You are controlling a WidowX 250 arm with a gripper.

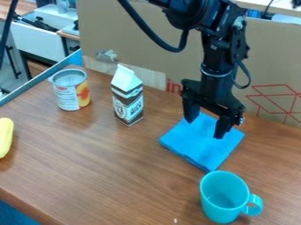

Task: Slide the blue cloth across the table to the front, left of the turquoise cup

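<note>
Cardboard [135, 35] stands behind your brown wooden counter [106, 167], where the folded blue cloth [203, 147] lies directly below your gripper's spread fingers [222, 127]; whether they touch it, you cannot tell. Near the cloth's front corner you have a turquoise mug [223, 197], and well off to the image-left side stand a milk carton [127, 96] and an opened can [70, 90], with a yellow object [5, 136] at the view's edge.

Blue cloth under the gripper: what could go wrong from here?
The cloth lies flat and looks folded, so the gripper, open above it, might pinch only some layers or slip off. The turquoise mug stands by the cloth's near corner and could be nudged if the cloth is dragged that way.
</note>
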